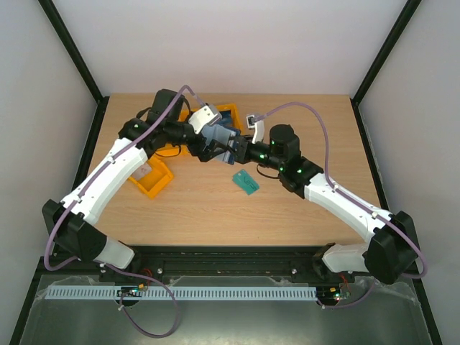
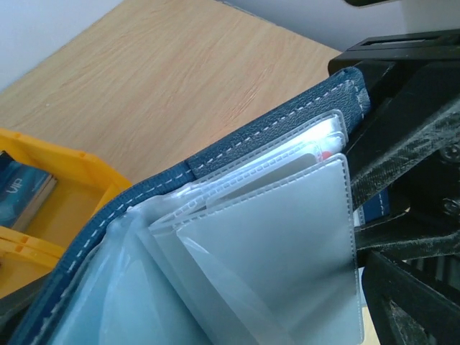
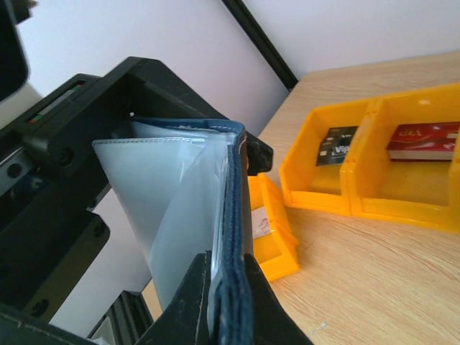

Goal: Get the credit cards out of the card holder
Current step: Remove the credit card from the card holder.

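Right end effector (image 3: 228, 291): fingers clamped on edge of dark navy stitched card holder (image 3: 236, 208), held open above wooden table (image 3: 374, 266). Clear plastic sleeves (image 2: 287, 244) fan toward left end effector (image 1: 212, 144); its jaws are open. Dark card (image 3: 334, 146) and red card (image 3: 424, 138) lie in orange plastic bins (image 3: 402, 194).

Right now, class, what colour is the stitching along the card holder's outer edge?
White stitching on the navy card holder; clearest in the left wrist view.
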Motion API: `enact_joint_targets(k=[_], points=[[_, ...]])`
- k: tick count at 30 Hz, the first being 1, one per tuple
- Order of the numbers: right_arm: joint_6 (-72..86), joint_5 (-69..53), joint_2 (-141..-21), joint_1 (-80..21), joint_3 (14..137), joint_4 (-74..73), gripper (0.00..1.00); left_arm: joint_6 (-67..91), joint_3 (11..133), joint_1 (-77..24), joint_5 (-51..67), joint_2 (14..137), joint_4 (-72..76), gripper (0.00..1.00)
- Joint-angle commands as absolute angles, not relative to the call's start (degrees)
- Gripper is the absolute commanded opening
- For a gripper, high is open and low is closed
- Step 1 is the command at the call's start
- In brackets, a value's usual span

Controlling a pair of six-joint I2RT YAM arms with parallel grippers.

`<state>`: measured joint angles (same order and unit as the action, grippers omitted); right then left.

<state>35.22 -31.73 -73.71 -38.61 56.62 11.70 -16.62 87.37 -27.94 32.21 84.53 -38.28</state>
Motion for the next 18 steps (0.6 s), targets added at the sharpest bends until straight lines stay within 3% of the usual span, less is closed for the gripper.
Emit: enact_joint_targets(k=[1,5,12,14,18], points=[[37.3,-33.3,-71.9,-39.6,59.0,15.7,0.02,-15.9,84.6,-27.9,21.0,85.5,-34.9,0.99],[36.7,-33.0,-71.0,-39.6,59.2,14.3,0.02,-15.8,84.1,-26.4,21.2,85.2,-34.7,0.92],[36.7,-35.2,-70.4,-39.4,59.6,14.5,0.02,-16.4,82.2,-23.7,28.2,84.3,-35.3,0.65],[36.7,-36.1,-70.2,-39.4,59.5,14.9,0.02,-16.8,82.1,-23.3,31.3,83.8,-36.3,0.53],[35.1,-37.0,-69.8,-38.9,59.4,15.0,0.02,-16.1,82.3,-20.3,41.5,82.8,-37.2,0.17]])
